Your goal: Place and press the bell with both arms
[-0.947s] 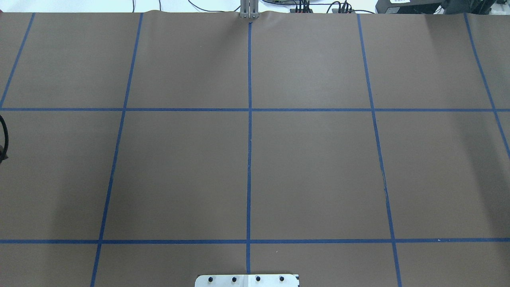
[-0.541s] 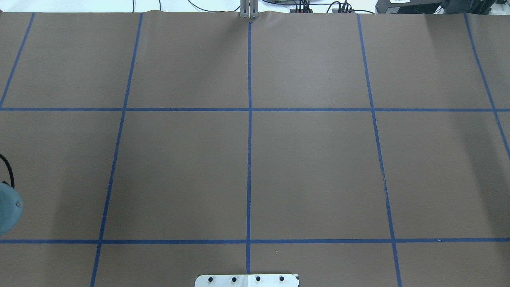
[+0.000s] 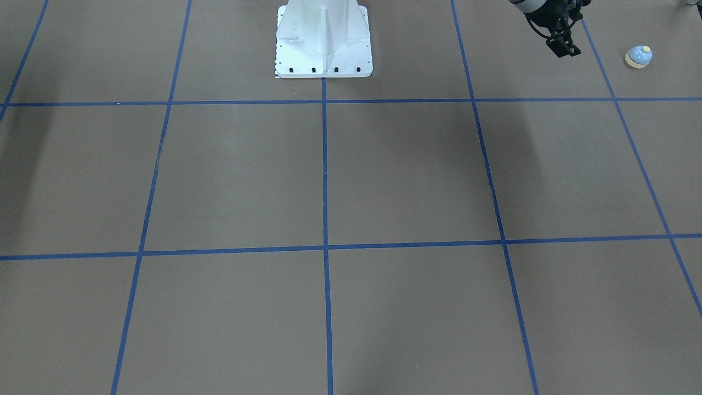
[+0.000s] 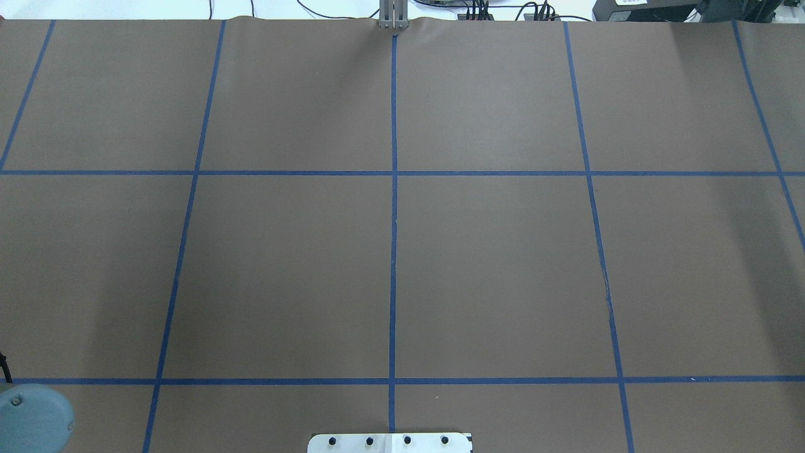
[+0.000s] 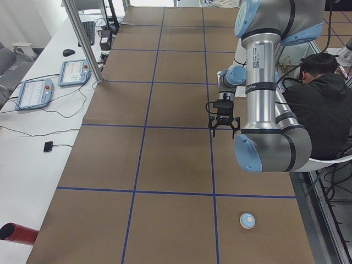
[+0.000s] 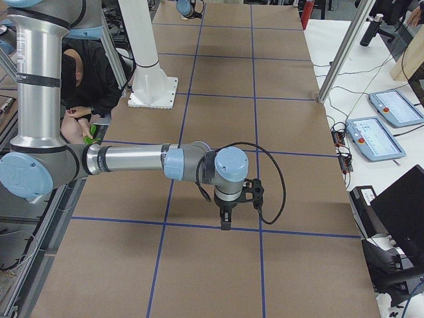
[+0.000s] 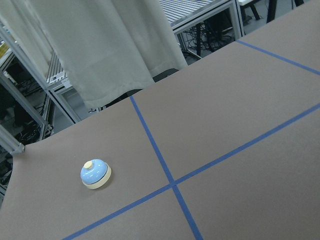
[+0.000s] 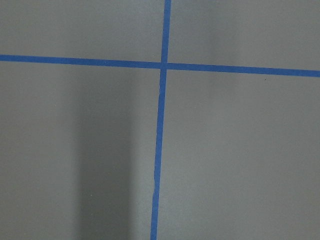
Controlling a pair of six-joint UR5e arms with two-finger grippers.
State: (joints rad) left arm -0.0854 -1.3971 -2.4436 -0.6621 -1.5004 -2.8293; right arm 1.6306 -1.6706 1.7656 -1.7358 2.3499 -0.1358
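Note:
The light-blue bell with a cream button stands upright on the brown table cover near my left end of the table, in the front-facing view (image 3: 639, 56), the exterior left view (image 5: 247, 221) and the left wrist view (image 7: 95, 173). My left gripper (image 3: 565, 50) hangs above the table, well clear of the bell on its table-centre side. Its fingers stand spread and empty in the exterior left view (image 5: 224, 127). My right gripper (image 6: 225, 218) points down over a blue tape line. It is open. The overhead view shows only a blue joint cap (image 4: 31, 418) of the left arm.
The white bolted pedestal (image 3: 323, 44) stands at the table's robot-side edge. A seated person (image 5: 322, 104) is beside the robot. Teach pendants (image 5: 77, 71), a metal post (image 5: 82, 38) and a red cylinder (image 5: 16, 234) lie on the side bench.
In the overhead view the left arm's blue joint cap has come in at the left edge and moved down toward the near corner.

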